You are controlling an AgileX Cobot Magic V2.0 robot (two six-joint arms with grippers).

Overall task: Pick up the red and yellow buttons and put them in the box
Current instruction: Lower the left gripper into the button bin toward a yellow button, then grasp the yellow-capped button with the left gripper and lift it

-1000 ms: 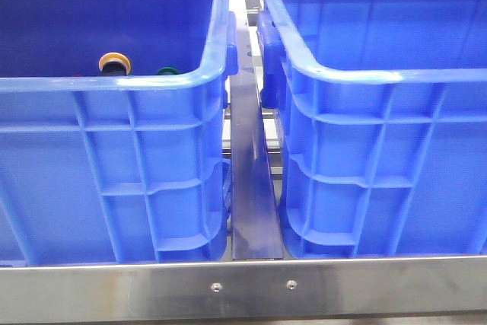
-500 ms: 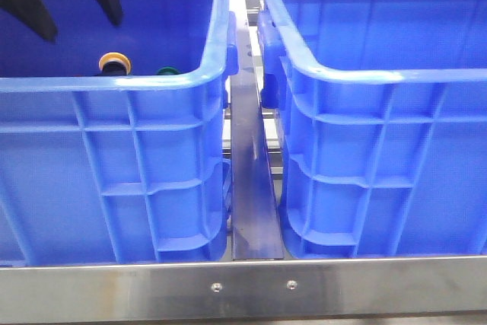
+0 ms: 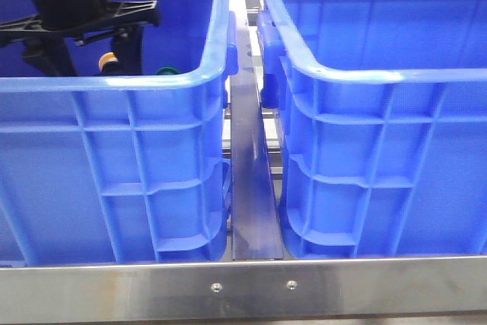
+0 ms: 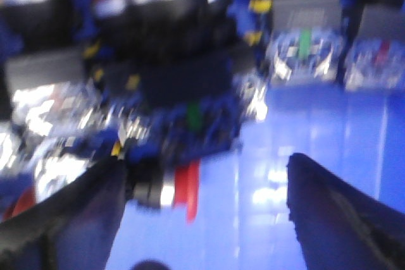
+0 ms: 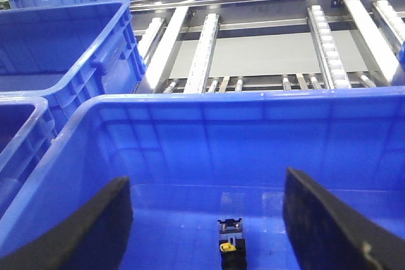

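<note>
While my left end effector point(image 3: 80, 51) hangs spread inside the left crate point(image 3: 114, 150), the yellow button point(image 3: 109, 61) sits just beside its right finger; I'd centre over it, blurred wrist view permitting, then descend. My right end effector point(image 5: 205, 219) is spread too.

Even, bright light is washing my front and right wrist views, both staying sharp. Glare is glinting on the right crate's rim point(image 3: 365, 75). My left wrist view is smearing with heavy motion blur, highlights streaking.
</note>
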